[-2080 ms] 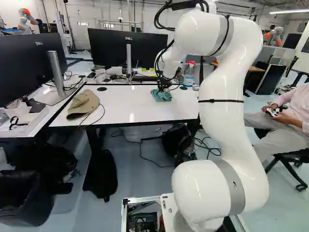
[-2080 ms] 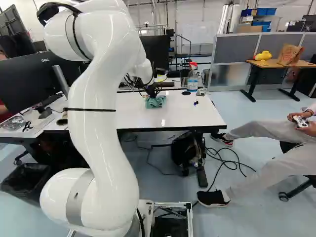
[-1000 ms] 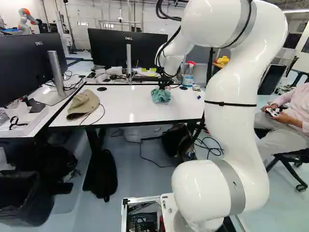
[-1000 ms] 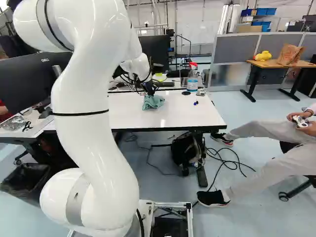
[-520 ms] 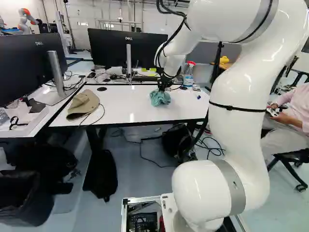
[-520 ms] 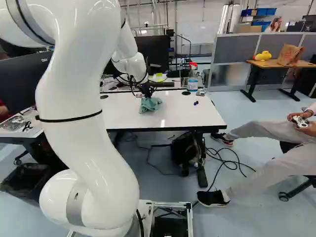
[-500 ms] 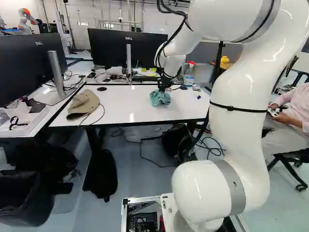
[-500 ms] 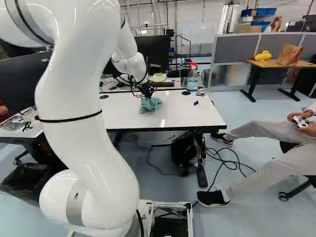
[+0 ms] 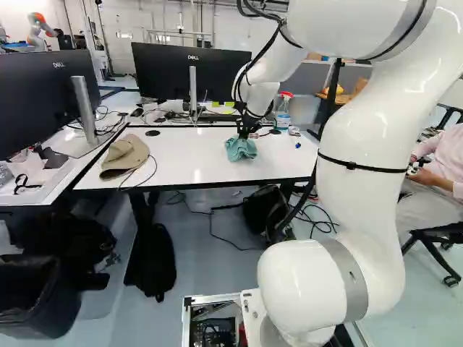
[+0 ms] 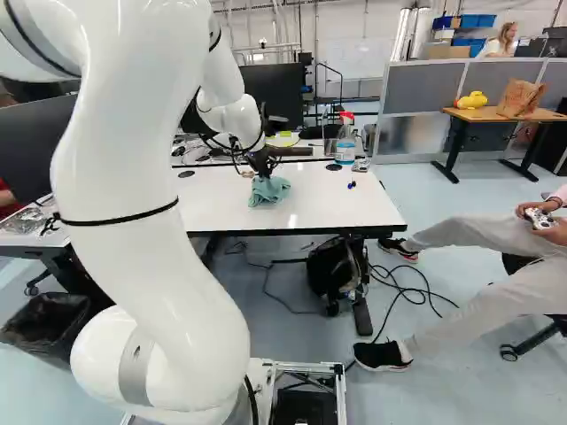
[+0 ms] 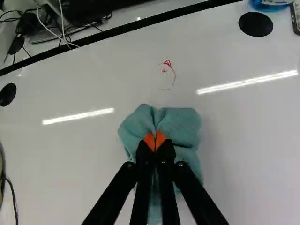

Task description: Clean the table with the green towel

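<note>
Khaki fabric first: a cap [image 9: 124, 156] lies at the left of the counter [image 9: 184, 155], perhaps put there to leave wiping room. Next along, the green towel [image 11: 180, 123] seems to rest bunched on the white top, a fold pinched in the closed tool [image 11: 155, 140], I'd guess so the loose cloth can rub. Ahead of it sits a red scrawl [image 11: 172, 75], likely the wiping target. Farther right, a spray bottle [image 10: 345, 151] stands upright, presumably clear of the strokes.
</note>
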You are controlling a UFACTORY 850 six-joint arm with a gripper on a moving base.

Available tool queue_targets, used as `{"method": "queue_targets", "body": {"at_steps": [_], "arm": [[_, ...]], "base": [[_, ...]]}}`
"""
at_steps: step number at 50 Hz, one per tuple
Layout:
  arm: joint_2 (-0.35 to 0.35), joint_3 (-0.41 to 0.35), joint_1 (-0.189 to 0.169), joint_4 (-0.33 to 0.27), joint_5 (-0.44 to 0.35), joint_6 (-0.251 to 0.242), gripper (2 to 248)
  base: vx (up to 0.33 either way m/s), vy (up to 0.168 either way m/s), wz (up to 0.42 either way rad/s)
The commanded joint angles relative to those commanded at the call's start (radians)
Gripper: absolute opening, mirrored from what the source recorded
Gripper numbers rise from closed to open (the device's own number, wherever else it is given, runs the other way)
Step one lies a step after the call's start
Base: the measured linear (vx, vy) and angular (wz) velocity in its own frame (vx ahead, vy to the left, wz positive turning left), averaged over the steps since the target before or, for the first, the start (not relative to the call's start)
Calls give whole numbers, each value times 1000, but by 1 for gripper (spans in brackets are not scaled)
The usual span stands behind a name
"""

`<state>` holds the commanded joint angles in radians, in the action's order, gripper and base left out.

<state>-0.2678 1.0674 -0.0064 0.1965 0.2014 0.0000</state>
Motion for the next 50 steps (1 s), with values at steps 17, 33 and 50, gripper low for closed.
{"method": "queue_targets", "body": {"at_steps": [17,33,50], "arm": [[-7,16,-1,0,0,0,23],[-38,93,-11,0,0,0,23],[-99,186,-21,0,0,0,23]], "base": [[0,0,0],[0,0,0],[0,0,0]]}}
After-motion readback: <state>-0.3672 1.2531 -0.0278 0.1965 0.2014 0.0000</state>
